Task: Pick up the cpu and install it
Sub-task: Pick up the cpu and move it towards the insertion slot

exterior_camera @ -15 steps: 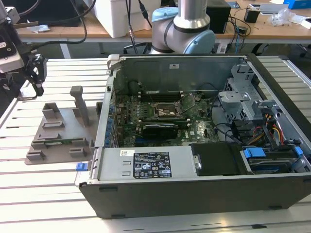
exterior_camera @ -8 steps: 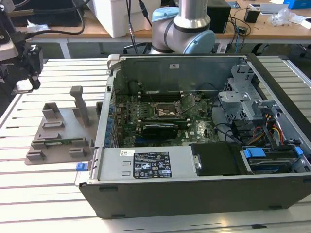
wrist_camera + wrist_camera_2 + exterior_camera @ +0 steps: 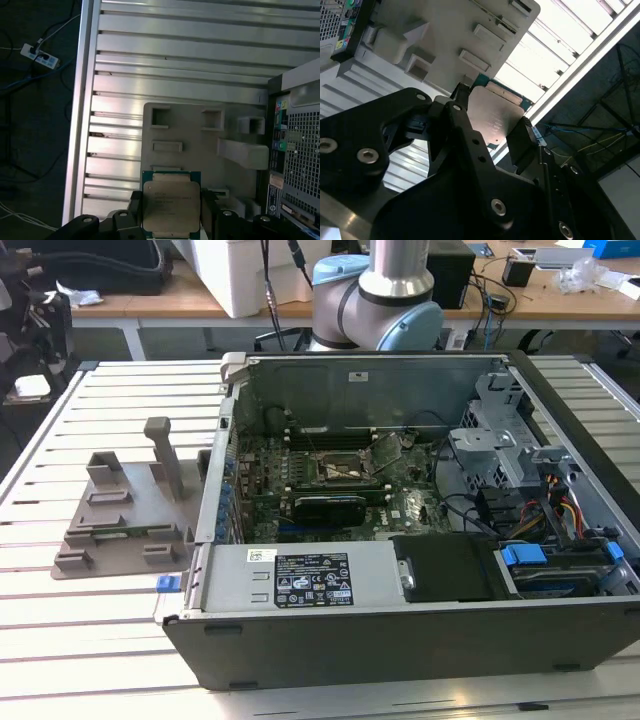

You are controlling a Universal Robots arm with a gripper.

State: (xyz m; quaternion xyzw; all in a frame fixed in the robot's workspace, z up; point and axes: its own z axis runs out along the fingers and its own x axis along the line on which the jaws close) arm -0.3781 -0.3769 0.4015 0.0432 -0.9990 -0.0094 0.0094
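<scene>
**CPU pinched in the jaws, away from the holder**

Gripper (image 3: pixel 171 214) is closed narrow on the cpu (image 3: pixel 171 202), gripping two opposite edges; both wrist views show this. The chip is square, so it has no long axis. Its metal top faces the wrist cameras. Below and off to one side is the grey holder (image 3: pixel 200 150), lying on the slatted table (image 3: pixel 175 50). The open computer case (image 3: pixel 400 640) stands just beside the holder. The motherboard socket (image 3: pixel 345 472) sits inside the case, well apart from the holder. The chip hangs clear of the holder. Underside hidden; one edge is cut off in the first wrist view.
</scene>
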